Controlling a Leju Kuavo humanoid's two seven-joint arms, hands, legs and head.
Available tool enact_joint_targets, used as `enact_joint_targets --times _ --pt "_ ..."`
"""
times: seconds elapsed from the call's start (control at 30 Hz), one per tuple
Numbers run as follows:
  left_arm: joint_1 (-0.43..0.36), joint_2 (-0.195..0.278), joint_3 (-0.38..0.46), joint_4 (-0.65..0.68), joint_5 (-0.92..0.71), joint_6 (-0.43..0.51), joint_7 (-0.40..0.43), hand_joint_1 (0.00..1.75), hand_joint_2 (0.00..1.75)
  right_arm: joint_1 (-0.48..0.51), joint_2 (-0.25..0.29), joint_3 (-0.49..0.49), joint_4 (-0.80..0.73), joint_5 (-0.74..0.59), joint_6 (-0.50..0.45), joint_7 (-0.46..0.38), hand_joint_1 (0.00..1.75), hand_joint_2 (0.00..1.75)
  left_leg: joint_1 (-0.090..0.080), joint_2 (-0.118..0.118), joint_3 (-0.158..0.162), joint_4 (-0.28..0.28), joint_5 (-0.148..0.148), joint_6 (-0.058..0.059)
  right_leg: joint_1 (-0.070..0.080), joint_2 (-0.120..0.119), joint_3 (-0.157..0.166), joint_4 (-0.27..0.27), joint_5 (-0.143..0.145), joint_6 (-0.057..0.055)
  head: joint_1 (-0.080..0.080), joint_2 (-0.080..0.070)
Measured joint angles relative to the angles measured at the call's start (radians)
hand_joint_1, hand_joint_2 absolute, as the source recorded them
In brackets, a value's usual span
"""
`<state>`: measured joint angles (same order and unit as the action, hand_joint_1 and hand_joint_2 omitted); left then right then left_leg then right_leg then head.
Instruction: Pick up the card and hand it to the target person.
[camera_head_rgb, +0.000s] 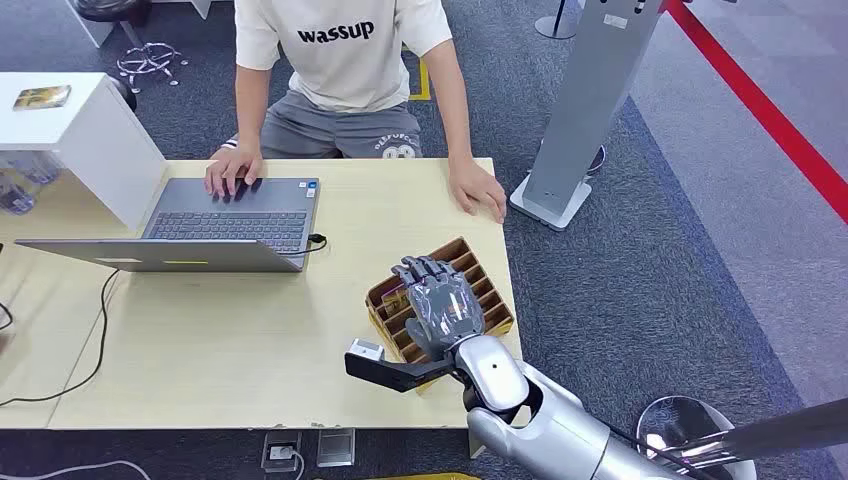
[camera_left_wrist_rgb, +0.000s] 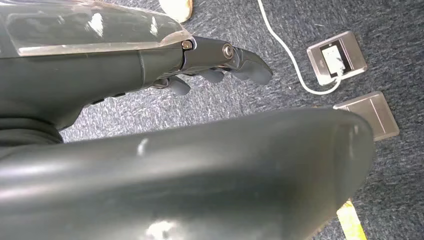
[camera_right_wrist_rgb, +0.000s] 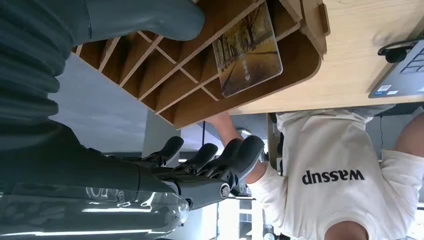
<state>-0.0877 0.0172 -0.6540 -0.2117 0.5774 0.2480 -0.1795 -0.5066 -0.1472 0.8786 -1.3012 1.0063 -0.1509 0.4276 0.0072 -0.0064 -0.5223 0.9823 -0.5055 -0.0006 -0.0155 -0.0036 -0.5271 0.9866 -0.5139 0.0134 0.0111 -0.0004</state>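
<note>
Early stage, by the look of it: nothing picked up, nothing handed over. Across the table (camera_head_rgb: 250, 330), a person (camera_head_rgb: 345, 60) seated with both hands on the top, one on a laptop (camera_head_rgb: 235, 215), the other flat near the far corner; presumably the target. Near the table's right edge, a slotted wooden rack (camera_head_rgb: 480, 275), with the right robot hand (camera_head_rgb: 440, 305) hovering over it, fingers spread and holding nothing. In the right wrist view, the card (camera_right_wrist_rgb: 247, 50), printed with a tree scene, seated in one rack slot, apart from the thumb and fingers (camera_right_wrist_rgb: 235, 155). Left robot hand (camera_left_wrist_rgb: 220, 62) hanging low over carpet, fingers loosely curled, nothing in it. Left to do, as judged: reaching into the slot, pinching the card, lifting it free, carrying it across to the person.
</note>
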Motion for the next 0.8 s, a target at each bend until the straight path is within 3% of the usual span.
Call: enact_joint_targets --times 0.8 --pt "0.0 0.002 -0.017 0.0 0.013 0.006 0.0 0.0 0.0 -0.023 0.002 0.043 0.041 -0.01 0.002 -0.007 0.55 1.75 0.0 0.0 0.0 0.0 0.0 0.0 0.0 0.0 0.0 0.0 0.0 0.0 0.0 0.0"
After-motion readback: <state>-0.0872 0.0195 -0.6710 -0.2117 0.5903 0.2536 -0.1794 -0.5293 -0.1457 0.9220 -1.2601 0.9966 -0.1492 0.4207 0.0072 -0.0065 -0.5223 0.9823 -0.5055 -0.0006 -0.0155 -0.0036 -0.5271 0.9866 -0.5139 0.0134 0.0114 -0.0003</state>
